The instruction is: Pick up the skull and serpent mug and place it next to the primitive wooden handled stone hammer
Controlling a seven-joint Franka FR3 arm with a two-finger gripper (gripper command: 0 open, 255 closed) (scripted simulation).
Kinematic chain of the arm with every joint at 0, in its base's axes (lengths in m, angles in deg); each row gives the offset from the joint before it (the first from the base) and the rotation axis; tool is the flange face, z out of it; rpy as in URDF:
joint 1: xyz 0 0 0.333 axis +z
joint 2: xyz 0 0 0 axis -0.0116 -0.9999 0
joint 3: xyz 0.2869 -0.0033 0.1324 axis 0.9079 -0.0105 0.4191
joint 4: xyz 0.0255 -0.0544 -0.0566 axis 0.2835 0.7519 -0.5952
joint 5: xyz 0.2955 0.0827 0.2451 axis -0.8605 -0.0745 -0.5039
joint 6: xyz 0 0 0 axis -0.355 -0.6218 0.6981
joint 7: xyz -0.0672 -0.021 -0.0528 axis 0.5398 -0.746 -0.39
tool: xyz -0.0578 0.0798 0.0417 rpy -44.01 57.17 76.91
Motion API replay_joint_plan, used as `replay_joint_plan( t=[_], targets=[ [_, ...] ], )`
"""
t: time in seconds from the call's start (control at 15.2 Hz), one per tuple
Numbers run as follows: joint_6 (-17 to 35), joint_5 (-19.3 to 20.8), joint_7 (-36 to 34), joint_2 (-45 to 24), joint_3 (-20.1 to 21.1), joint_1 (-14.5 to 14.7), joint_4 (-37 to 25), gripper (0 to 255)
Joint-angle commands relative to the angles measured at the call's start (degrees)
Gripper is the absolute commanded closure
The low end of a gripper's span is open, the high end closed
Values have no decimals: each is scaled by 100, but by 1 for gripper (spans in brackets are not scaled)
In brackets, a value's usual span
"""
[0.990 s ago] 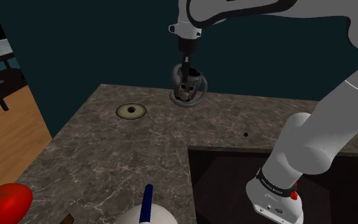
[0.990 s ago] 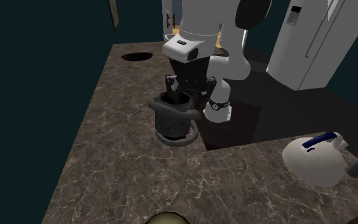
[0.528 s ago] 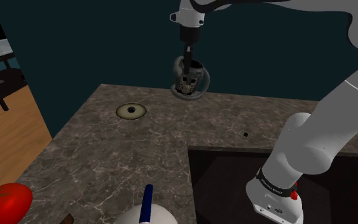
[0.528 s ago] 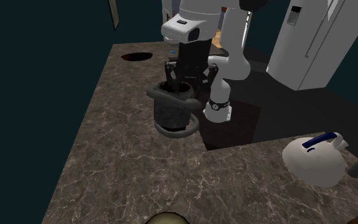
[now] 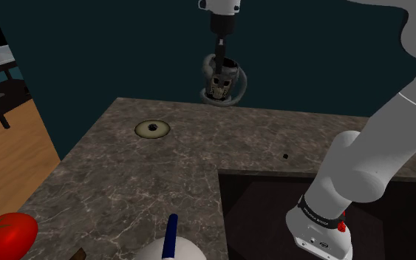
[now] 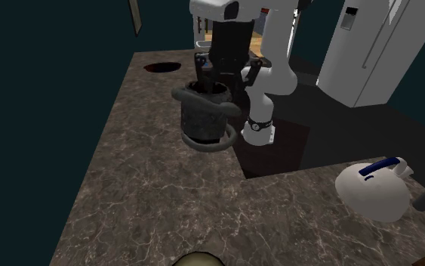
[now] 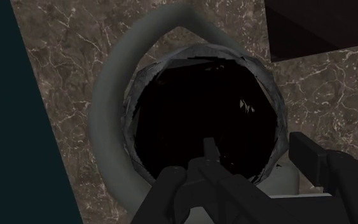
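The skull and serpent mug [image 5: 223,83] is a dark grey cup with a skull face and a grey snake coiled around it. It hangs in the air above the far edge of the marbled countertop [image 5: 140,185], near the dark teal wall. My gripper [image 5: 219,65] comes down from above and is shut on the mug's rim, one finger inside the cup and one outside. The second exterior view has the mug [image 6: 205,121] lifted off the counter under the gripper [image 6: 207,81]. In the wrist view I look into the mug's black opening past its rim [image 7: 133,102], at the gripper [image 7: 257,156].
A round greenish disc [image 5: 152,128] lies on the counter below and left of the mug. A red tomato [image 5: 3,235] and a white pot with a blue handle [image 5: 171,247] sit at the near edge. A dark sink recess [image 5: 273,214] lies beside the arm's base.
The gripper has risen with the mug clasped in it; the mug has left the countertop and now hangs higher against the wall.
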Motion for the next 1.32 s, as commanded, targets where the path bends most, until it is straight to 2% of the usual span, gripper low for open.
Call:
replay_joint_plan(
  t=[0.0, 0.46, 0.86, 1.25],
  targets=[
    [-153, 0, 15, -46, 2, 0, -214, 255],
    [-693, -2, 67, -226, 10, 1, -936, 255],
    [-813, -104, -789, -332, 533, 338, -1075, 255],
    [-958, -164, -1650, -666, 1049, 686, -1472, 255]
  ],
)
